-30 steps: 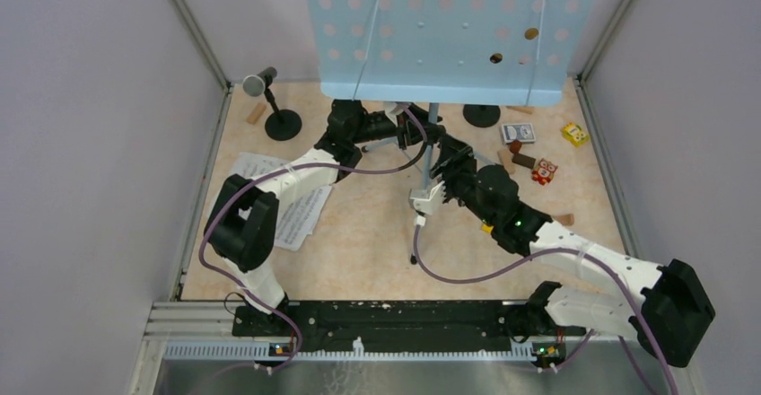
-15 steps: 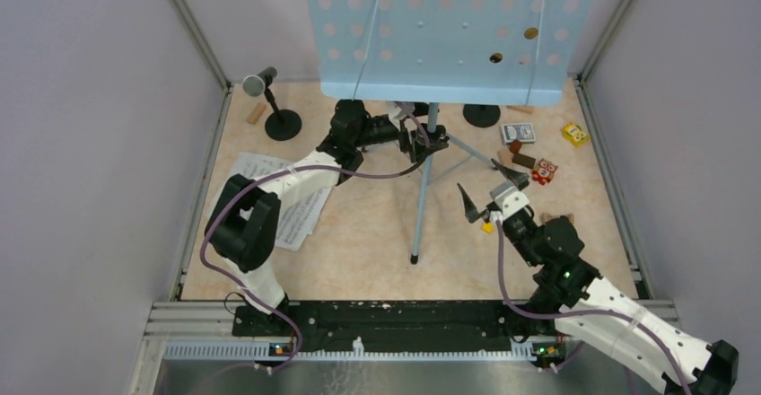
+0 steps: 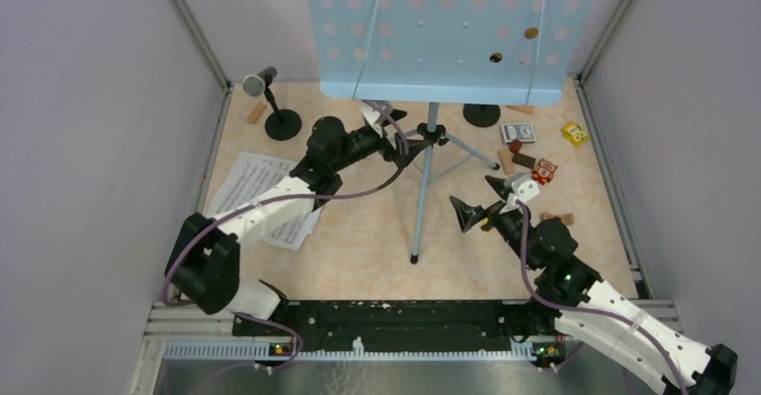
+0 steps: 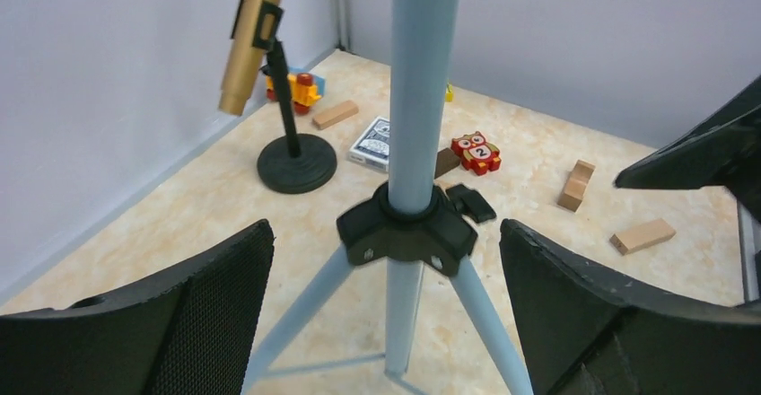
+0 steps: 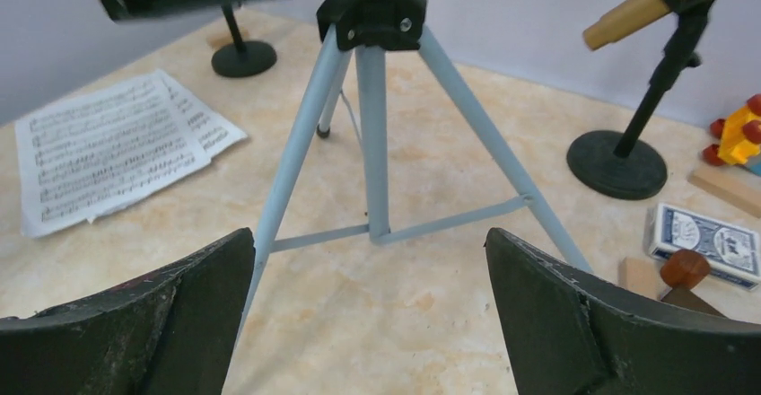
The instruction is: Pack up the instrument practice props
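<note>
Top view: the light blue, hole-punched music desk (image 3: 449, 31) stands upright at far-centre on thin grey tripod legs (image 3: 420, 206). I see the left gripper (image 3: 401, 132) and right gripper (image 3: 480, 199) both spread wide, holding nothing.

Left wrist: textured black pads (image 4: 215, 305) flank the smooth pole (image 4: 422, 81), clear of it. A glossy gold microphone (image 4: 254, 31) tilts in its round-based holder (image 4: 294, 166).

Right wrist: white printed sheets (image 5: 117, 148) lie flat left of the 3 legs.

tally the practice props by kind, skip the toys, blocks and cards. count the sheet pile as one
Light blue hole-punched music stand on grey tripod: 1
Stick microphones: 2
Black round-based mic holders: 2
Pile of white printed music sheets: 1
Total: 6
</note>
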Action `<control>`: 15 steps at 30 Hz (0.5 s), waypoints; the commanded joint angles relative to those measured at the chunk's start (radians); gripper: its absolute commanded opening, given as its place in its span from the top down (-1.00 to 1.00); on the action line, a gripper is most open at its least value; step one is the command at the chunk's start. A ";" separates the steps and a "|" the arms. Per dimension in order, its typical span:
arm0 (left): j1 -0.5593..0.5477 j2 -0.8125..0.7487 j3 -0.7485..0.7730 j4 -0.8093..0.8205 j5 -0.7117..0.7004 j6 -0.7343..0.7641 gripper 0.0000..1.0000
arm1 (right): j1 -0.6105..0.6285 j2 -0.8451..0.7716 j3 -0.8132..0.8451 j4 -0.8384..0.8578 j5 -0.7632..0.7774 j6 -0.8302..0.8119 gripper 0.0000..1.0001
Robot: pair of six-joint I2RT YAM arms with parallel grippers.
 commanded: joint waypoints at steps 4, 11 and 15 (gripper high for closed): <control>-0.005 -0.241 -0.212 -0.011 -0.150 -0.108 -0.97 | -0.150 0.258 0.132 0.084 -0.209 -0.056 -0.96; -0.100 -0.266 -0.341 -0.001 -0.220 -0.176 -0.97 | -0.386 0.530 0.236 0.251 -0.401 -0.173 -0.93; -0.167 -0.208 -0.351 0.046 -0.295 -0.212 -0.97 | -0.417 0.661 0.322 0.239 -0.512 -0.328 -0.88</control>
